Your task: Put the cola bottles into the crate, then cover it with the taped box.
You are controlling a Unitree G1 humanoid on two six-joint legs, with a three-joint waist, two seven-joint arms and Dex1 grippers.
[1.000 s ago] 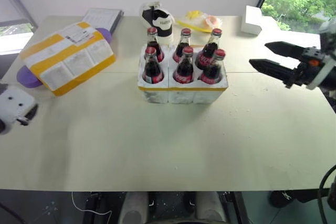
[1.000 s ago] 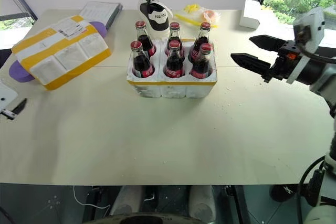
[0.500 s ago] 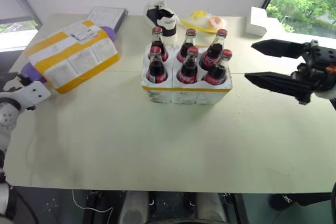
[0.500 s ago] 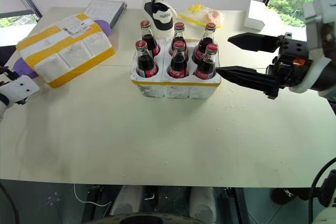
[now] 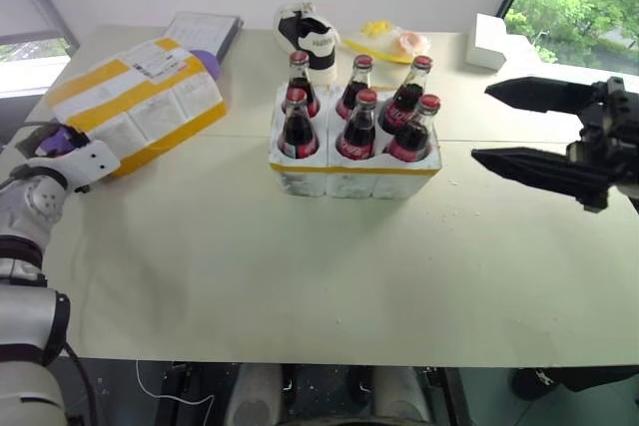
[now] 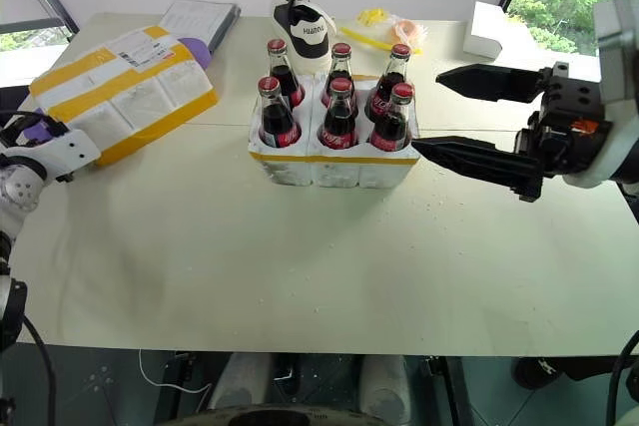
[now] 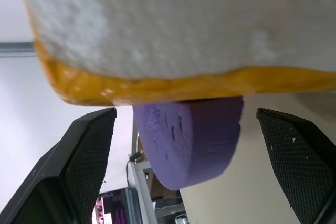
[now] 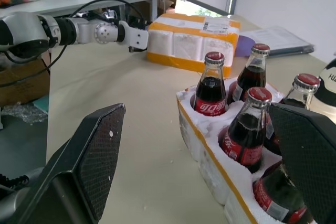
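Cola bottles (image 5: pixel 356 119): all six stand upright in the crate's wells, red caps on.
Crate (image 5: pixel 351 173): sits mid-worktop, a yellow tape band round its rim.
Taped box (image 5: pixel 135 103): lies off to the crate's left, tilted, propped on a purple foam disc (image 7: pixel 191 137).
Left gripper (image 6: pixel 22 131): at the box's near corner, fingers apart, straddling the disc's edge.
Right gripper (image 6: pixel 445 111): hovers just right of the crate, fingers wide apart, empty.
Worktop (image 5: pixel 319 276): pale, a grey book (image 5: pixel 204 33) at its far edge.
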